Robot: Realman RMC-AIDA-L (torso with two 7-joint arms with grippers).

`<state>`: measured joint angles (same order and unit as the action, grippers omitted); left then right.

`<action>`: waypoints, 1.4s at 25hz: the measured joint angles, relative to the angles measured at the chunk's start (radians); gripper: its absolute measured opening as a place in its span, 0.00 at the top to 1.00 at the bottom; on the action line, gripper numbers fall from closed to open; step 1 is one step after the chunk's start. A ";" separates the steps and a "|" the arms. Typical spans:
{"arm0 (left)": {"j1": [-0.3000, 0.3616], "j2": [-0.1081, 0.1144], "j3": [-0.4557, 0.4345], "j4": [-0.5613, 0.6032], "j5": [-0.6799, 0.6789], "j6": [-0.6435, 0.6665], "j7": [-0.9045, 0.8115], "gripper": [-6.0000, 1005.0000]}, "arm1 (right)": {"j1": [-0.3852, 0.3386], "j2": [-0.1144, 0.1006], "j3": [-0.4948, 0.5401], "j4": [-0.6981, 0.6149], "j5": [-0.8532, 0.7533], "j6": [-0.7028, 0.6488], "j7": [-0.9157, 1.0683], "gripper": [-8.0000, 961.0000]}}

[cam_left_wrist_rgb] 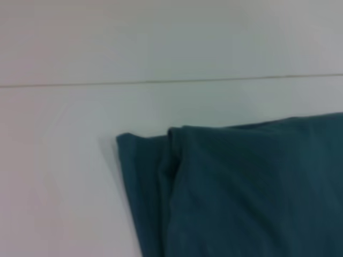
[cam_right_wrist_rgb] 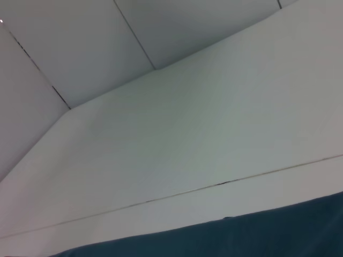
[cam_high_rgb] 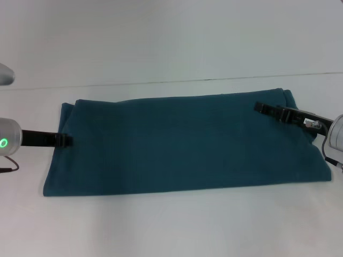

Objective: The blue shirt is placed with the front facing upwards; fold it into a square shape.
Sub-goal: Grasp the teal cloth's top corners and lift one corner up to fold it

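- Teal-blue cotton shirt (cam_high_rgb: 182, 144), folded to a wide plain band, lies mid-frame on the white bench (cam_high_rgb: 171, 43).
- Left claw (cam_high_rgb: 65, 140) at its left edge, right claw (cam_high_rgb: 263, 108) over its upper right; can't tell their fingers.

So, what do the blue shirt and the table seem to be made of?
The blue shirt: probably a soft, matte knit such as cotton; it lies limp with rounded folded edges and no shine. The table: a smooth, hard, off-white surface with a thin seam, perhaps laminate; I cannot tell exactly.

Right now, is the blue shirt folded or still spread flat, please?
Folded: the blue shirt is a long band, print hidden, layers doubled at its left end.
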<state>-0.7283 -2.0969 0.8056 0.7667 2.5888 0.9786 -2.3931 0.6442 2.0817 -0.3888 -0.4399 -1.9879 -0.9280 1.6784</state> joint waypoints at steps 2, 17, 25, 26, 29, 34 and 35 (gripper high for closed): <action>0.021 -0.016 -0.002 0.043 -0.005 -0.012 0.000 0.91 | 0.000 0.000 0.000 0.000 0.000 0.000 0.000 0.18; 0.049 -0.027 -0.005 0.072 -0.001 -0.022 -0.018 0.44 | 0.001 0.000 -0.001 -0.001 -0.001 -0.005 0.008 0.19; 0.058 -0.018 -0.006 0.067 0.003 -0.027 -0.040 0.28 | 0.005 -0.001 -0.009 -0.005 -0.004 -0.011 0.023 0.20; 0.059 -0.017 -0.007 0.067 0.003 -0.028 -0.040 0.28 | 0.005 -0.001 -0.011 -0.005 -0.004 -0.011 0.023 0.20; 0.060 -0.016 -0.008 0.065 0.003 -0.032 -0.040 0.29 | 0.005 -0.002 -0.011 -0.004 -0.004 -0.011 0.023 0.20; 0.058 -0.015 -0.004 0.045 0.003 -0.045 -0.040 0.29 | 0.005 -0.003 -0.012 -0.002 -0.003 -0.011 0.024 0.21; 0.056 -0.015 -0.002 0.036 0.003 -0.053 -0.041 0.29 | 0.005 -0.003 -0.012 -0.001 -0.003 -0.011 0.024 0.21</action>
<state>-0.6728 -2.1115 0.8037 0.8030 2.5915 0.9257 -2.4337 0.6488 2.0786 -0.4004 -0.4414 -1.9913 -0.9389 1.7022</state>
